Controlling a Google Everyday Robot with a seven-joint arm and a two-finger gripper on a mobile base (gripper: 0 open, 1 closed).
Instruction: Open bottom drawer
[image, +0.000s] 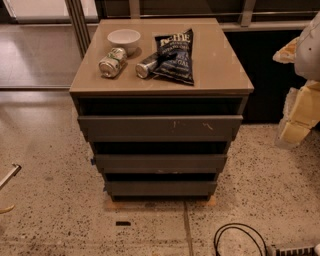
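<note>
Approach seems in hand: the gripper (299, 117), wide open, hangs far right and must next reach low to the bottom drawer (161, 188), lowest in the cabinet (220, 65).

on the table (225, 70): bowl (124, 39) rear left, can (112, 62) front left, second can (147, 65) centre, chip bag (176, 56) right of centre. the bottom drawer (160, 188) is lowest in the table's front. the end effector (296, 120) is off the table's right side.

We see a tan flat counter (220, 65) bearing a white round bowl (124, 39), a toppled green can (112, 62), a toppled silver can (148, 65) and a black foil bag (175, 56); the pale claw (299, 117) is at the right edge.
</note>
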